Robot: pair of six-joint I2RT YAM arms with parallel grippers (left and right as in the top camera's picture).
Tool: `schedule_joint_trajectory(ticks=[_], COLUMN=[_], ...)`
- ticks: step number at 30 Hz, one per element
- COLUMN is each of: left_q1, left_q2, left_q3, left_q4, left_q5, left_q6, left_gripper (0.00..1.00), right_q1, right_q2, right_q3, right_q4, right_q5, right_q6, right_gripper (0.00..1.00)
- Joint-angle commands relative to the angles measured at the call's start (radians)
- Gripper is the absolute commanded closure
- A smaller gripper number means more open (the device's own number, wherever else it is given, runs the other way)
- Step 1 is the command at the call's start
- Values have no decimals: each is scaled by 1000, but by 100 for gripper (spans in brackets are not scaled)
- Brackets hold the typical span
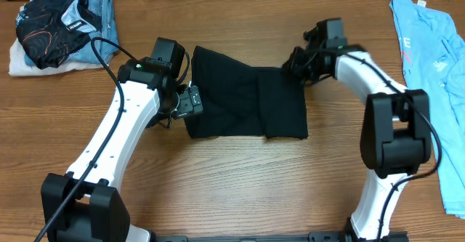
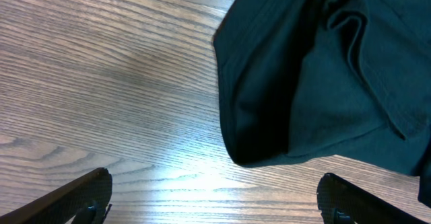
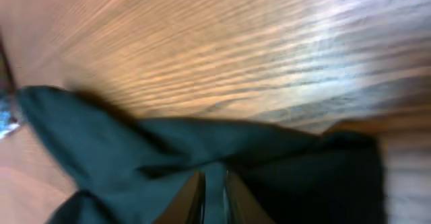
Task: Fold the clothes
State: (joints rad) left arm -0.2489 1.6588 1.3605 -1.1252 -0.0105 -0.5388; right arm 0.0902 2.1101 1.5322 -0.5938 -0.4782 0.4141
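Presently in the middle of the overhead frame: black T-shirt point(image 1: 247, 100), partly folded, flat on the wooden table point(image 1: 232, 191), long axis running left to right. Right gripper point(image 1: 296, 69) at the upper right corner of the cloth, fingers pressed nearly together and holding nothing, moving quickly over the black fabric; confirmed in the right wrist view, with cloth beneath the two tips. Left gripper point(image 1: 190, 102) just beside the left edge of the shirt, jaws spread wide, holding nothing; in the left wrist view only bare wood between the tips, and the hem lying ahead, toward the upper right of that frame. Probably in the middle of a fold across the long axis: the right end already folded leftward over the body of the shirt, toward the free left gripper. Nearer to this work, therefore, the right arm; the left one well placed to press down the left hem. Light blue T-shirt point(image 1: 429, 75) at the right edge of the frame, well apart from both grippers.
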Motion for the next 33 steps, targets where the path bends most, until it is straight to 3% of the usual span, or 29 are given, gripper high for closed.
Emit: schedule_joint_trajectory(ticks=[1, 7, 11, 15, 23, 28, 33], left_q1=[-9, -9, -9, -10, -10, -10, -10], left_q2=[4, 4, 4, 4, 4, 4, 4], left_q3=[-5, -6, -6, -6, -6, -6, -6], left_q4=[3, 10, 14, 6, -6, -5, -11], left_q5=[7, 8, 10, 14, 34, 34, 34], left_q6=[23, 22, 19, 19, 30, 35, 42], left_gripper=[0, 0, 0, 0, 0, 0, 0], right_q1=[-24, -6, 45, 87, 98, 97, 95], right_q2=[-168, -248, -245, -245, -243, -240, -240], right_q3=[110, 117, 31, -130, -462, -536, -517], right_q4=[-101, -424, -493, -410, -63, -18, -25], right_q5=[-37, -44, -43, -63, -266, -228, -138], right_q6=[-22, -108, -210, -210, -201, -201, -122], right_gripper=[83, 79, 79, 79, 72, 67, 73])
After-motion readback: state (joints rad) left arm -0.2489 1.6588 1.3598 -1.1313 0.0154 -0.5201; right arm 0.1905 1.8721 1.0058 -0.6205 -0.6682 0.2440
